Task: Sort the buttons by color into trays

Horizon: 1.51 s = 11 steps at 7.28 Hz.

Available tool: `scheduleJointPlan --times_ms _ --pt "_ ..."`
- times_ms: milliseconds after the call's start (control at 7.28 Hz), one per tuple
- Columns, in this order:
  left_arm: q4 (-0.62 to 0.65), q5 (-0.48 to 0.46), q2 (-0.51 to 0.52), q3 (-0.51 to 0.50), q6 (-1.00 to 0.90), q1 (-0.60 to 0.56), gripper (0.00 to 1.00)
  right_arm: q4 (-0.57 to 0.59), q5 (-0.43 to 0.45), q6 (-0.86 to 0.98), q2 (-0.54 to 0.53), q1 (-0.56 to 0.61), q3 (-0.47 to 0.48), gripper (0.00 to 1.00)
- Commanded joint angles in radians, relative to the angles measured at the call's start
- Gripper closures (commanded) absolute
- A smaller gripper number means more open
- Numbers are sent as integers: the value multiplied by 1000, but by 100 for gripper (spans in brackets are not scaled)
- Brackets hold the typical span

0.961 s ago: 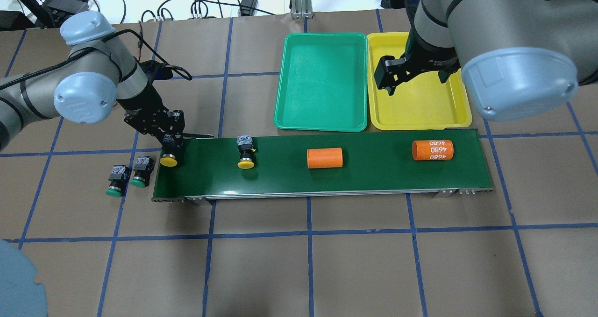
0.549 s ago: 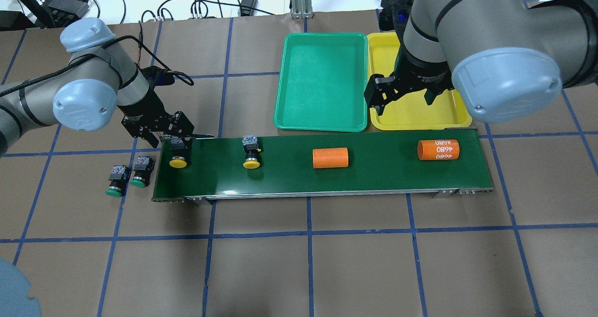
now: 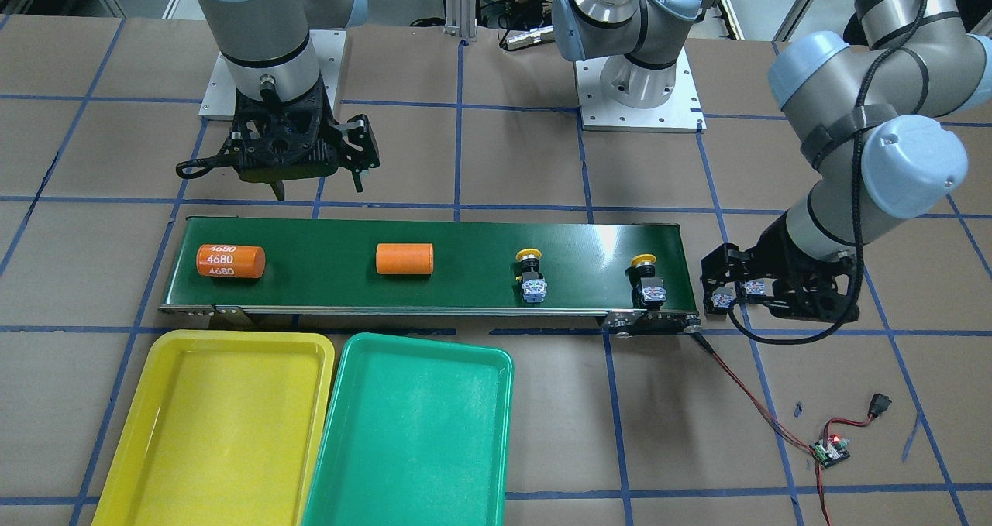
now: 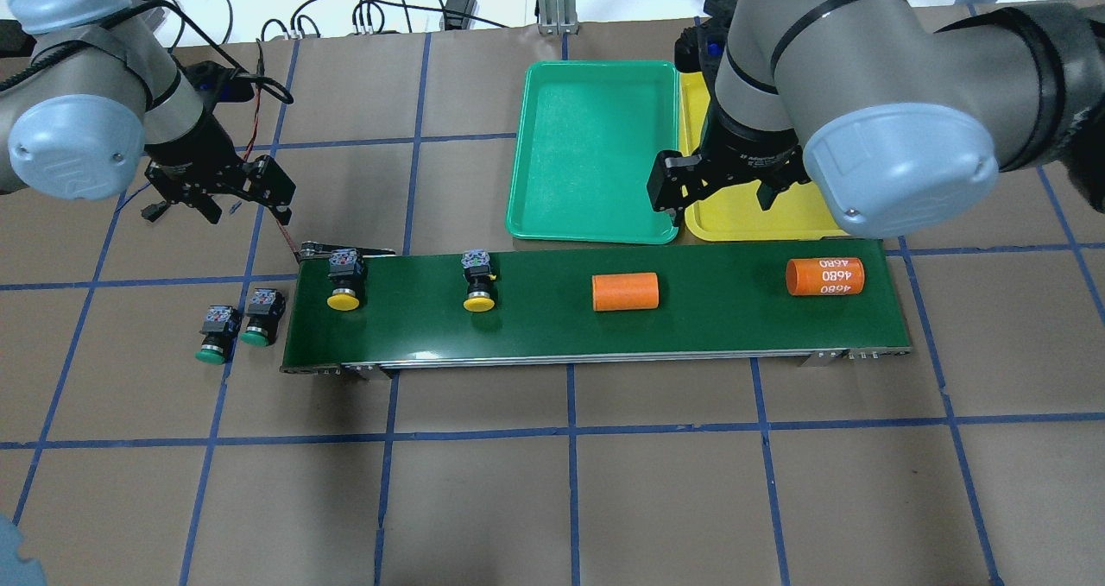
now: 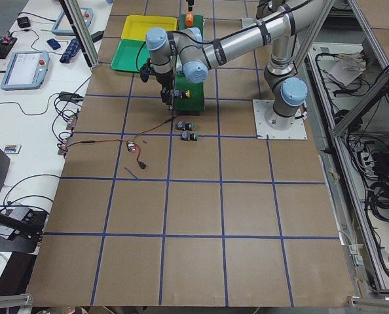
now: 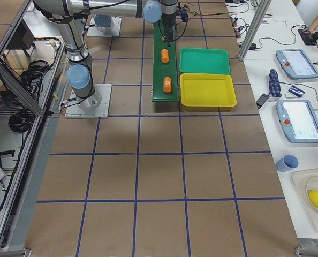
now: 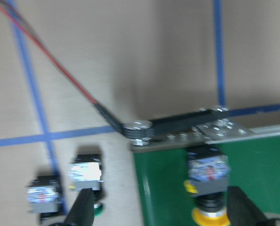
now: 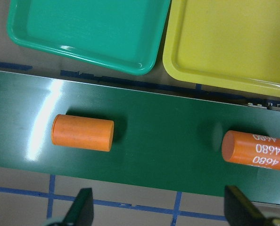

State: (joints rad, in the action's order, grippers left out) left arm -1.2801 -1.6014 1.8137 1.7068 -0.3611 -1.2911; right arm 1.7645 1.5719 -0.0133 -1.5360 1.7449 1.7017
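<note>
Two yellow-capped buttons lie on the conveyor belt, one at its left end (image 4: pixel 344 280) and one further right (image 4: pixel 477 284). Two green-capped buttons (image 4: pixel 216 333) (image 4: pixel 262 317) lie on the table just left of the belt. My left gripper (image 4: pixel 226 199) is open and empty, raised over the table behind the green buttons. My right gripper (image 4: pixel 713 196) is open and empty, above the conveyor belt between the two orange cylinders. Both trays hold nothing.
The dark-green conveyor belt (image 4: pixel 691 318) also carries a plain orange cylinder (image 4: pixel 625 293) and one marked 4680 (image 4: pixel 824 277). A red-black cable (image 3: pixel 744 390) runs from the belt's left end to a small board on the table.
My left gripper has let go of the yellow button at the belt's left end and drawn back up and to the left. My right gripper moved left. The belt's objects shifted right.
</note>
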Motion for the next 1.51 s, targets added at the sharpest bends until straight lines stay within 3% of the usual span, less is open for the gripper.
scheduleJointPlan --times_ms 0,275,686,1373 --pt "15 -17 35 4 -195 114 0 45 3 -20 2 13 45 7" --pt "28 -14 70 39 -264 168 2 62 16 -19 1 13 56 6" --pt "77 -14 111 103 -269 217 22 145 64 -8 8 13 55 6" --pt "74 -14 160 134 -263 217 22 145 63 -25 7 13 58 6"
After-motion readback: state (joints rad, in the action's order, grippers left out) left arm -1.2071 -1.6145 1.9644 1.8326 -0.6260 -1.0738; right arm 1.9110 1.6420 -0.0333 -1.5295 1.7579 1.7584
